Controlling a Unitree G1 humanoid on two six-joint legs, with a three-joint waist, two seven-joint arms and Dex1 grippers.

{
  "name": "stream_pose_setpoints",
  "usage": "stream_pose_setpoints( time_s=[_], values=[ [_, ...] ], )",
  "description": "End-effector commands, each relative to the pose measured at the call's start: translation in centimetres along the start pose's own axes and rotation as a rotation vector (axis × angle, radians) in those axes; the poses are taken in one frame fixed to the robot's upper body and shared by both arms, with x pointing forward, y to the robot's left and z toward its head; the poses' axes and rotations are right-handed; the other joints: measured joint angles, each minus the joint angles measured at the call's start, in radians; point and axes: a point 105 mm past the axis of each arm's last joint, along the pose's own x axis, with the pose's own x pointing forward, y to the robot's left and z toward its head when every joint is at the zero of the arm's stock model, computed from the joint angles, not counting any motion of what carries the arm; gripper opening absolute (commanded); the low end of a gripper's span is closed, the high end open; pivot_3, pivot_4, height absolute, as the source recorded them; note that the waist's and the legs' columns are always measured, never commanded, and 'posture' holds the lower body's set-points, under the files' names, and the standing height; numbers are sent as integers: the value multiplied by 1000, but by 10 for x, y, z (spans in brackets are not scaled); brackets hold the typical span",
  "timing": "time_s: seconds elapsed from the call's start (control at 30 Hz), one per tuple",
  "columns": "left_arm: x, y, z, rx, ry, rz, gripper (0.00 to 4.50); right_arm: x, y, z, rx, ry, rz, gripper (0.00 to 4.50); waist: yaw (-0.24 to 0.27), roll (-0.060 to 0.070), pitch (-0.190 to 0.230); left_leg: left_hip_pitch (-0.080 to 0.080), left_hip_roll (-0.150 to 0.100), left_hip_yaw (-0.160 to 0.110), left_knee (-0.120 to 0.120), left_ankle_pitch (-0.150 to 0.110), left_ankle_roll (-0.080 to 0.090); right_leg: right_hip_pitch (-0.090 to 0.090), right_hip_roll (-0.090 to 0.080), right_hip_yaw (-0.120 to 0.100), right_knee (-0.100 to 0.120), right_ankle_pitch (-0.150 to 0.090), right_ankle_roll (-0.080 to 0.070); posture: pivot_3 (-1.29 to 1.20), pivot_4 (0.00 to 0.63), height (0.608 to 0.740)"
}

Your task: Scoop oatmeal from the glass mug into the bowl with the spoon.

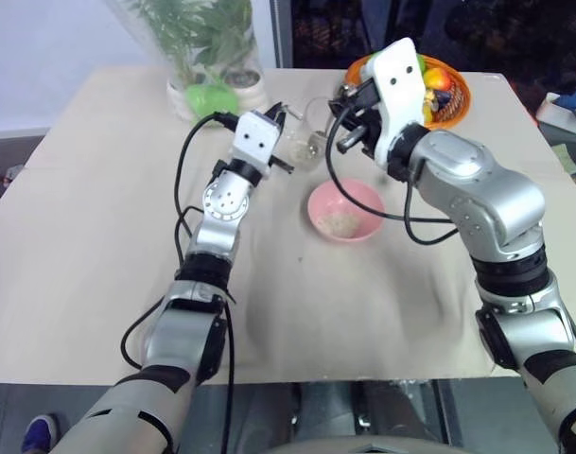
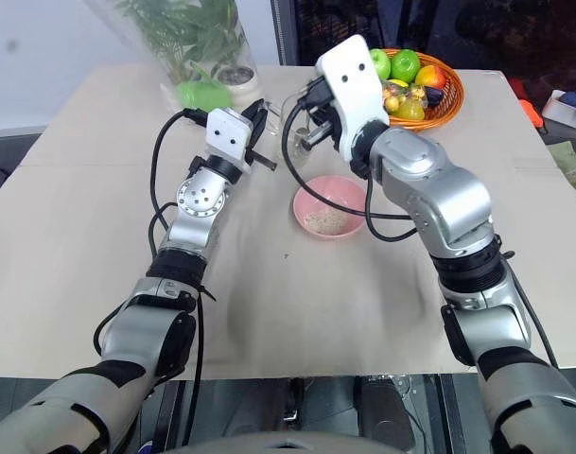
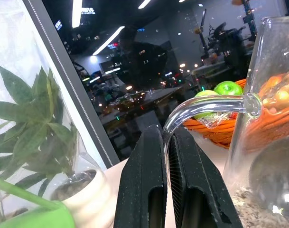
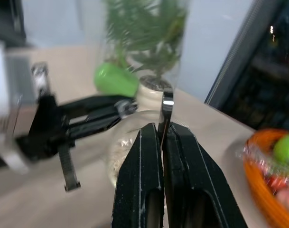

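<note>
The glass mug (image 1: 306, 142) is held up above the back of the table, between my two grippers. My left gripper (image 3: 165, 135) is shut on its curved handle (image 3: 201, 105), and pale oatmeal (image 3: 258, 213) lies at the mug's bottom. Just right of the mug and above the table, my right gripper (image 4: 162, 128) is shut on the thin silver handle of the spoon (image 4: 167, 109), which sticks out past the fingertips towards the mug (image 4: 130, 142). The pink bowl (image 1: 346, 210) sits in front of the mug, below my right gripper, with a little oatmeal (image 1: 339, 223) inside it.
A clear vase with a green plant (image 1: 207, 57) stands at the back, left of the mug. An orange fruit basket (image 2: 415, 85) sits at the back right, behind my right arm. The beige table (image 1: 98, 236) stretches out on both sides of the bowl.
</note>
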Motion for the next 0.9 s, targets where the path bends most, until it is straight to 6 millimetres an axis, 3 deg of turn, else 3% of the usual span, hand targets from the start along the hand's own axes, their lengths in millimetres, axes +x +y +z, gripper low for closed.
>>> stream_pose_setpoints(
  time_s=[0.03,0.17,0.37,0.57,0.9],
  values=[
    [9,4,32,25,-119,21,123,2,10,5,131,-33,47,0,0,0,0,0,0,0,0,0,0,0,0,0,0,0,0,0,150,740],
    [5,4,27,36,-109,18,123,0,-3,16,397,-55,39,0,2,0,0,0,1,-1,0,0,0,0,0,-1,0,0,0,0,150,740],
    [0,0,19,68,-88,-5,123,-9,-32,26,641,-76,-11,0,7,0,0,0,0,-1,1,0,0,1,0,-1,0,0,0,0,150,740],
    [3,-4,17,85,-81,-27,123,-21,-63,20,860,-91,-109,0,5,0,0,0,0,-1,0,0,0,1,0,-1,1,0,0,0,150,740],
    [11,-10,15,112,-63,-77,123,-49,-92,6,1080,-143,-256,0,4,0,0,0,0,0,0,0,0,0,0,0,1,0,0,0,150,740]
  ],
)
